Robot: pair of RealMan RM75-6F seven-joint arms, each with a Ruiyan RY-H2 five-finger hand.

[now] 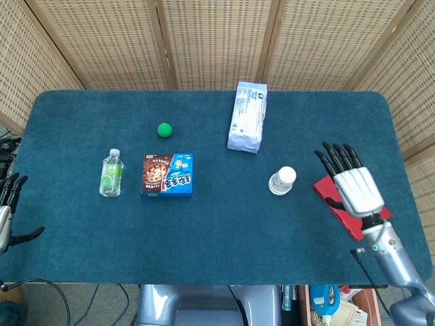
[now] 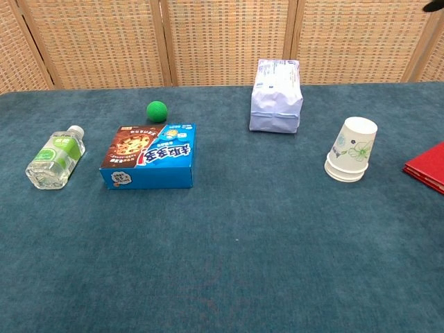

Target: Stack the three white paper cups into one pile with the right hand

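White paper cups (image 2: 352, 150) nested upside down, right hand (image 1: 351, 182) spread, empty, well apart.

Showing matt white paper on the cups (image 2: 352, 150), printed with a faint floral pattern. Showing matt, napped blue cloth on the table (image 1: 217, 238). Presenting glossy printed card on the box (image 2: 149, 156); clear shiny plastic on the bottle (image 2: 55, 157); crinkled pale film on the bag (image 2: 277, 95). Displaying smooth silvery plates and dark fingers on the right hand (image 1: 351, 182).
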